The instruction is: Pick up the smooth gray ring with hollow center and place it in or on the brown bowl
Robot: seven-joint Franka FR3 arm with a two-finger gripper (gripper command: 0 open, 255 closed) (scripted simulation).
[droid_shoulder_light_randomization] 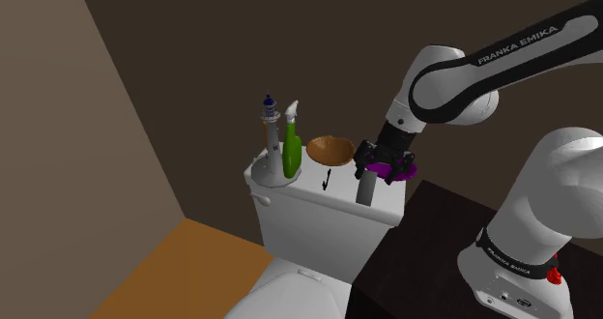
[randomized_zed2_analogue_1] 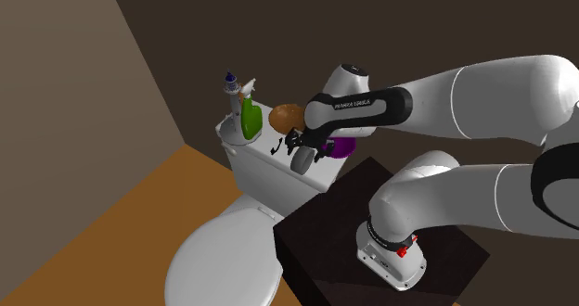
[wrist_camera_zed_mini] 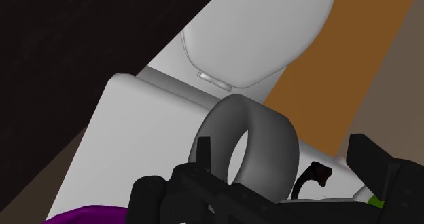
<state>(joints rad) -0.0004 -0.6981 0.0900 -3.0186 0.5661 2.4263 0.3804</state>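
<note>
Toilet-tank lid (droid_shoulder_light_randomization: 307,189) in a brown-walled room carries the brown bowl (droid_shoulder_light_randomization: 330,151) and a green spray bottle (droid_shoulder_light_randomization: 291,151). The gripper (droid_shoulder_light_randomization: 374,175) is open at the gray ring (droid_shoulder_light_randomization: 366,188) (ring standing on edge) at the lid's stand-side end, apart from the bowl.

Arm (droid_shoulder_light_randomization: 454,85): white, dark joints, elbow raised, forearm sloping down.
Wrist (droid_shoulder_light_randomization: 396,126): turned downward.
Gripper (droid_shoulder_light_randomization: 373,172): black, pointing down, fingers open at the gray ring (droid_shoulder_light_randomization: 366,189).
</note>
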